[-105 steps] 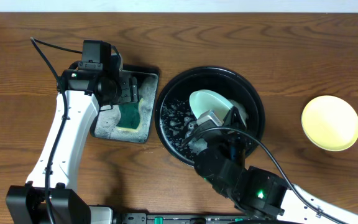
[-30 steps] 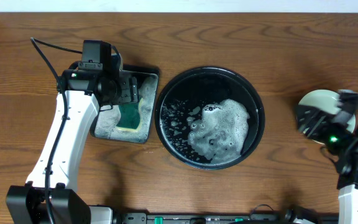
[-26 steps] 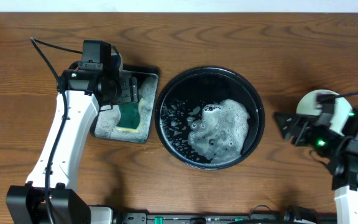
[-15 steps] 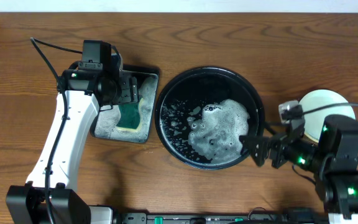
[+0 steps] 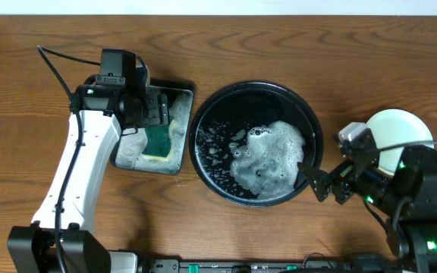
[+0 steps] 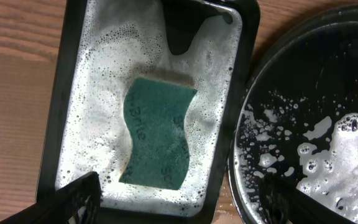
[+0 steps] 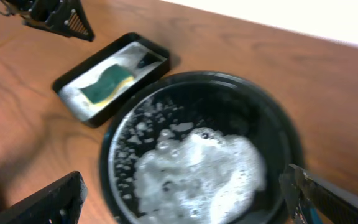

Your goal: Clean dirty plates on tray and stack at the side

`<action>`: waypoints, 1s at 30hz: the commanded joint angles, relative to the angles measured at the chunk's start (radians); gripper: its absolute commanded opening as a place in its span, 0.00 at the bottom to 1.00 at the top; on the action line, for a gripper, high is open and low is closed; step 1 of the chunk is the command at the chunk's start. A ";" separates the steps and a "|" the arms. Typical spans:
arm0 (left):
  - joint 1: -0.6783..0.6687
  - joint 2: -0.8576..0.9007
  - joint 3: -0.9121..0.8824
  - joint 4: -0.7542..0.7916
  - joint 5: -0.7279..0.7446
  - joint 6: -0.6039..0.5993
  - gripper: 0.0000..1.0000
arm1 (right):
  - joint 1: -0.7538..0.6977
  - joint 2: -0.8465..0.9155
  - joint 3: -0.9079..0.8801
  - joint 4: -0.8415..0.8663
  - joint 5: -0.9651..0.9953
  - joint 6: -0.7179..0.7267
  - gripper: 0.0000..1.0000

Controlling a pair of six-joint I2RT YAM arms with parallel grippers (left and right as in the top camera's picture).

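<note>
At the left of the table, a rectangular black sponge tray (image 5: 183, 91) is seen at 9 o'clock of the round tray, and it is filled with soapy froth. A green sponge (image 6: 157, 134) with a yellow underside is laid flat in it, toward the tray's middle. The left gripper (image 5: 156, 108) is held above the 12 o'clock end of this sponge tray. In the left wrist view its two fingertips (image 6: 73, 196) are shown far apart at the lower corners, with nothing between them. At the centre of the table the large round black tray (image 5: 256, 85) is seen, wet inside. A patch of white foam (image 5: 268, 163) is spread from its middle toward 4 o'clock, and loose bubbles are scattered toward 9 o'clock. The right gripper (image 5: 313, 180) is held high above the tray's rim at about 4 o'clock, pointing toward 9 o'clock. Its jaws are spread wide and nothing is held in them. At 3 o'clock of the tray, well apart from it, the plates (image 5: 397, 125) are set on the bare wood. A pale top plate is shown, partly hidden by the right arm, and how many lie under it cannot be told.
</note>
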 commanded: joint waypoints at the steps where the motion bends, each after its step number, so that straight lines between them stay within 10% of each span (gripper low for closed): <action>1: 0.003 0.000 0.019 -0.002 0.012 -0.001 0.82 | 0.005 -0.085 -0.018 0.025 0.068 -0.065 0.99; 20: 0.003 0.000 0.019 -0.002 0.012 -0.001 0.82 | -0.033 -0.679 -0.572 0.310 0.195 -0.064 0.99; 30: 0.003 0.000 0.019 -0.002 0.012 -0.001 0.82 | -0.035 -0.679 -0.798 0.673 0.197 -0.068 0.99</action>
